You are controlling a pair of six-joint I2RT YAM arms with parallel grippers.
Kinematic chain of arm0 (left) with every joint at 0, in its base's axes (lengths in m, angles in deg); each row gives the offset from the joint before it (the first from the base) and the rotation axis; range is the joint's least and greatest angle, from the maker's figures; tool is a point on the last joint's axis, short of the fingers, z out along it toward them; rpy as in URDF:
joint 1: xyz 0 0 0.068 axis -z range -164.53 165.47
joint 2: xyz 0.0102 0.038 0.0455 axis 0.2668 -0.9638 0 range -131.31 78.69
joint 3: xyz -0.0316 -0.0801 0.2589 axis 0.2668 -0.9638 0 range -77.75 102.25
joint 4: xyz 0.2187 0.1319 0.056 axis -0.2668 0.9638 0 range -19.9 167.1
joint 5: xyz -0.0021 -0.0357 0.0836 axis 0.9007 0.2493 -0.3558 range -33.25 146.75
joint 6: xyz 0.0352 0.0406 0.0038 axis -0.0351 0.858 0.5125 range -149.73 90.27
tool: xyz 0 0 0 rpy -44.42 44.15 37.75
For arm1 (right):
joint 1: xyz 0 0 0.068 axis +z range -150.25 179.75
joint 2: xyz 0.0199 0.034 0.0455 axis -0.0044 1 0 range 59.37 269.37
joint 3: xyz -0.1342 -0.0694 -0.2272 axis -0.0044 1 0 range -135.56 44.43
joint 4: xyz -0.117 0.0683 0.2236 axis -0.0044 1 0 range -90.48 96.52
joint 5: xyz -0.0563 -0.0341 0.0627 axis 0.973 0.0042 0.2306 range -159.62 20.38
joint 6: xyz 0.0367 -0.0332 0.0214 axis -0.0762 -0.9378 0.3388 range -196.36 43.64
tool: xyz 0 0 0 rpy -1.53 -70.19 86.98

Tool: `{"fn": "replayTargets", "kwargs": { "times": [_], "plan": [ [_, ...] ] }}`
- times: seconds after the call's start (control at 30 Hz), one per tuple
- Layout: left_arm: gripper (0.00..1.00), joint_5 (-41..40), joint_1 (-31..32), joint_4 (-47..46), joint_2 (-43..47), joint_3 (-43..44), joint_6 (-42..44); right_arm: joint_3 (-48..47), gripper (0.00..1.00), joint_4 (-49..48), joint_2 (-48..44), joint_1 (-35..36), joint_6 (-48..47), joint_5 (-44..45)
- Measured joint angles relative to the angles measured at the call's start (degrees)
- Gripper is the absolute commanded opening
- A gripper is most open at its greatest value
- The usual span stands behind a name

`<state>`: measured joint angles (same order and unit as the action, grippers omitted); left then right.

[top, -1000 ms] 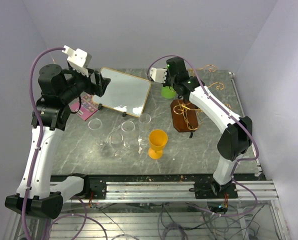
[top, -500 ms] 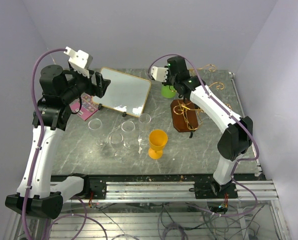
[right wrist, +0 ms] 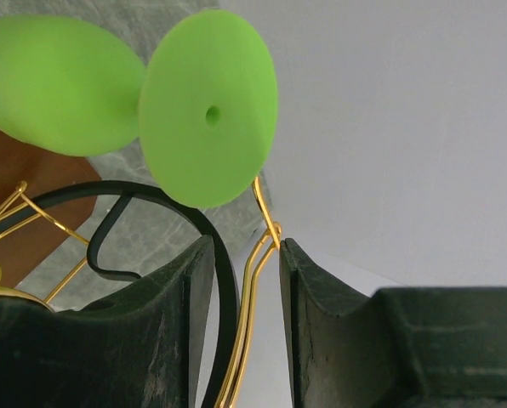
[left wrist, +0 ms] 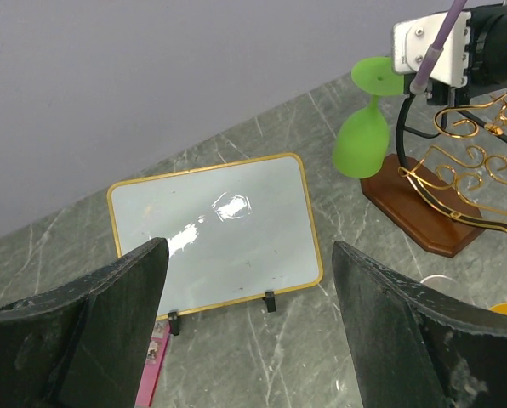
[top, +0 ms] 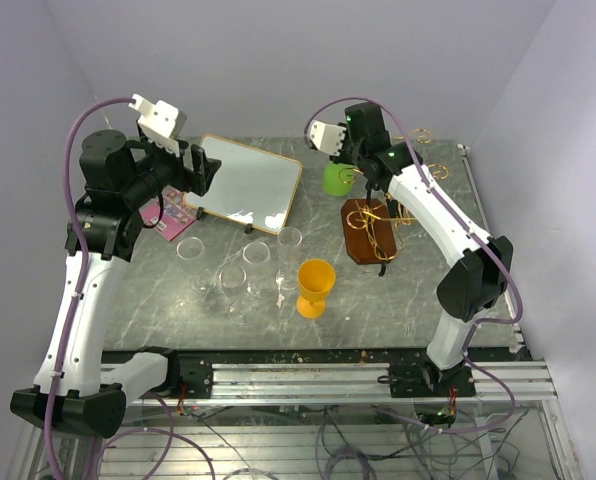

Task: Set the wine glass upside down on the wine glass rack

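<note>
Bright green stemmed wine glass: hangs upside down, foot uppermost, on the gold wire rack with dark brown wooden base, at the table's 1 o'clock.
Right end effector: narrow gap, gripping nothing; a rack wire runs through it, with the glass foot just beyond at 11 o'clock.
Left end effector: wide, empty.

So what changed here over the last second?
The right end effector drew back toward the far right, off the green wine glass, which now hangs foot-up on the wine glass rack, unheld. The left arm barely shifted; clear glasses, orange goblet and white board stayed put.
</note>
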<state>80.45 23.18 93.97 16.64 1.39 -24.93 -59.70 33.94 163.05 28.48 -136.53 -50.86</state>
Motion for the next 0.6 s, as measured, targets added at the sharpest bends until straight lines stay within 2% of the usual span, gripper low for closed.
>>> {"fn": "replayTargets", "kwargs": {
  "times": [0.23,0.37,0.6],
  "plan": [
    [0.87,0.5,0.0,2.9,-0.2,0.0,3.6,-0.5,0.38,1.1,-1.6,-2.2,3.0,-1.3],
    [0.86,1.3,0.0,8.4,-0.4,-0.4,9.4,-1.9,0.39,1.1,-4.3,-2.6,7.0,-2.3],
    [0.82,5.9,2.0,20.0,-0.4,-1.0,19.7,-0.9,0.45,-0.7,-14.3,-2.4,16.3,-6.2]
  ]
}}
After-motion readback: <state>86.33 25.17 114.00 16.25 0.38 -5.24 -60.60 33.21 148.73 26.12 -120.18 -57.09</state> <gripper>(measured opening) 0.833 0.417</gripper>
